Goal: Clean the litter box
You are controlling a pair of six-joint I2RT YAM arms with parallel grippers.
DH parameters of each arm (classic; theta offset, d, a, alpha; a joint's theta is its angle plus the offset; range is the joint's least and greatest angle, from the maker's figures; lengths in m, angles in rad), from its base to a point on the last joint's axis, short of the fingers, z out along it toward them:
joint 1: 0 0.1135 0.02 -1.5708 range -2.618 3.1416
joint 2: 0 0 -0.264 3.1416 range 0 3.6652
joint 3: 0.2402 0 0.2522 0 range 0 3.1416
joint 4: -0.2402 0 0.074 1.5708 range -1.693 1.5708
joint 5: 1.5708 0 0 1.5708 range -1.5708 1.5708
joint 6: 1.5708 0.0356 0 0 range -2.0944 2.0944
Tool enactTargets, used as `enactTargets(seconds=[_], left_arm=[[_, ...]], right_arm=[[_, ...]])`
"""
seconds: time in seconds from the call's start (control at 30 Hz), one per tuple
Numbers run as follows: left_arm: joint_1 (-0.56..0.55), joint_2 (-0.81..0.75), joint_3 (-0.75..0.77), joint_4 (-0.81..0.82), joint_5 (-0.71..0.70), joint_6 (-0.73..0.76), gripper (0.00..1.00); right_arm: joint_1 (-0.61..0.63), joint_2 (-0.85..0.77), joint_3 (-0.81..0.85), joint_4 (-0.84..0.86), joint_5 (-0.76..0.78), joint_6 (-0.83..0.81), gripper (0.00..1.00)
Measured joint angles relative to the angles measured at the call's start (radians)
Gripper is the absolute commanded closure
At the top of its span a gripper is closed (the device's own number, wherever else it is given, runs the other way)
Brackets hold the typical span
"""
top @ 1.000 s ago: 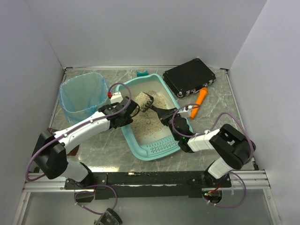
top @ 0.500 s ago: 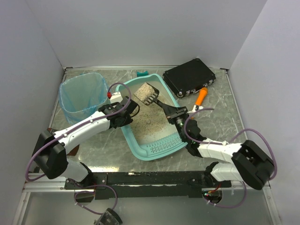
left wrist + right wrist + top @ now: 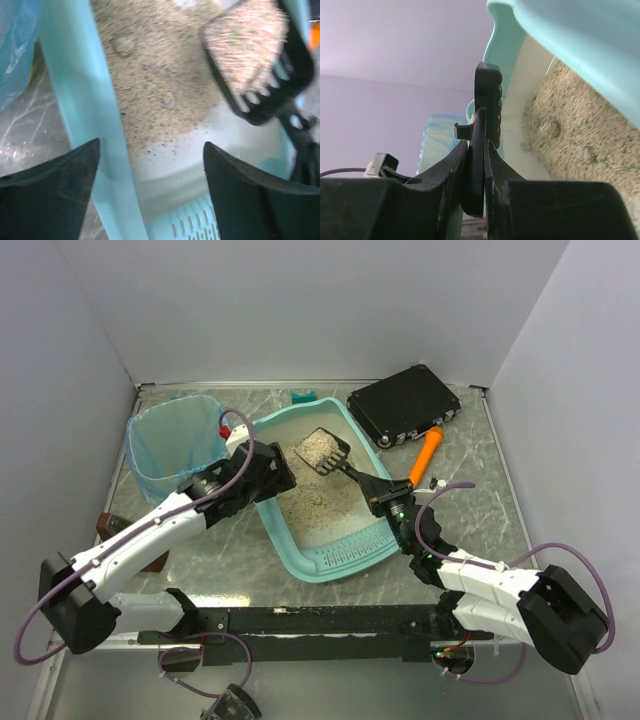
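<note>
— Two arms are at work here. Where is the litter box (image 3: 345,557)?
— In the middle of the table (image 3: 490,440), set a little askew. Its slotted lip points to the near edge and its other end reaches toward the far edge. Beige litter fills the far half, and the cream floor shows bare close to the lip.
— What about the right gripper (image 3: 385,495)?
— It is clenched on the handle of a black scoop (image 3: 322,448). In the wrist view the handle is pinched flat between the fingers (image 3: 450,170). The scoop's head carries a load of litter and is over the litter in the box's far half.
— And the left gripper (image 3: 150,190)?
— Released, jaws wide apart. It hangs over the box's left rim, which runs up between the two fingers (image 3: 55,200). One finger is over the table outside the box, the other over the inside. I cannot tell whether the outer finger touches the rim.
— Is there anything else on the table?
— A bin (image 3: 175,445) lined with a blue bag stands toward the far left corner, just beside the box. A black case (image 3: 405,405) lies toward the far right corner, with an orange tool (image 3: 428,452) between it and the box's right side. A small teal piece (image 3: 303,397) is at the far edge.
</note>
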Motion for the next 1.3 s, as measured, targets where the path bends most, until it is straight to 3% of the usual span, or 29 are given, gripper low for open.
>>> enactTargets(seconds=[0.17,0.33,0.53,0.87,1.3], left_arm=[[0.000,-0.074,-0.035,0.053,0.037,0.032,0.01],[-0.001,-0.135,-0.079,0.077,0.053,0.044,0.01],[-0.001,-0.199,-0.110,0.079,0.041,0.044,0.03],[-0.001,-0.225,-0.130,0.082,0.031,0.043,0.03],[-0.001,-0.256,-0.157,0.081,0.014,0.040,0.03]], right_arm=[[-0.025,0.019,-0.053,0.075,-0.076,0.038,1.00],[-0.035,-0.031,-0.060,0.014,-0.101,0.052,1.00],[-0.085,-0.212,-0.057,-0.132,-0.123,0.069,1.00],[-0.148,-0.174,-0.048,-0.118,-0.309,0.072,1.00],[-0.213,-0.203,-0.040,-0.221,-0.365,0.065,1.00]])
